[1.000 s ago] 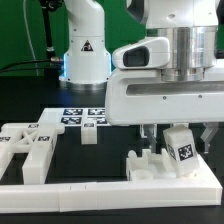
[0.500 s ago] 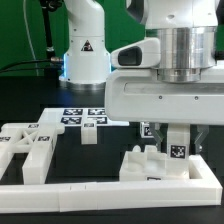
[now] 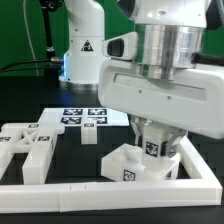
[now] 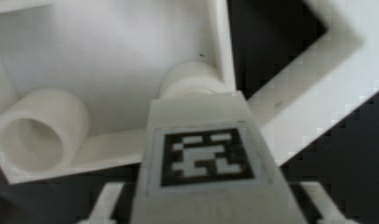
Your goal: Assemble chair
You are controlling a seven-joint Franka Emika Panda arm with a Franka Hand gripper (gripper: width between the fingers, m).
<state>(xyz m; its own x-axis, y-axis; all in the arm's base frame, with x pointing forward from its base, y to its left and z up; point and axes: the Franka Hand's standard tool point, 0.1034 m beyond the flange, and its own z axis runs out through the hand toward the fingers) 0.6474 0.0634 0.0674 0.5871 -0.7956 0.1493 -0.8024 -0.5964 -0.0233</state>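
Observation:
My gripper [image 3: 152, 143] hangs over the inner corner of the white border rail [image 3: 100, 186]. It is shut on a white tagged chair piece [image 3: 153, 149], which stands upright on a larger white chair part [image 3: 138, 167] lying on the table. In the wrist view the tagged chair piece [image 4: 207, 150] fills the space between my fingers [image 4: 115, 200], with the gripper [image 4: 212, 206] around it. The larger part [image 4: 61, 90] lies beyond it and shows a round socket [image 4: 40, 128]. Whether the two pieces are joined is hidden.
More white chair parts [image 3: 30, 146] lie at the exterior view's left, with a small white post [image 3: 88, 135] standing nearby. The marker board [image 3: 84, 115] lies behind them, in front of the arm's base [image 3: 84, 50]. The rail bounds the front and the right side.
The jaws have narrowed onto the tagged piece. The hand has turned and shifted toward the exterior view's left, and the larger part below now sits further left and rotated.

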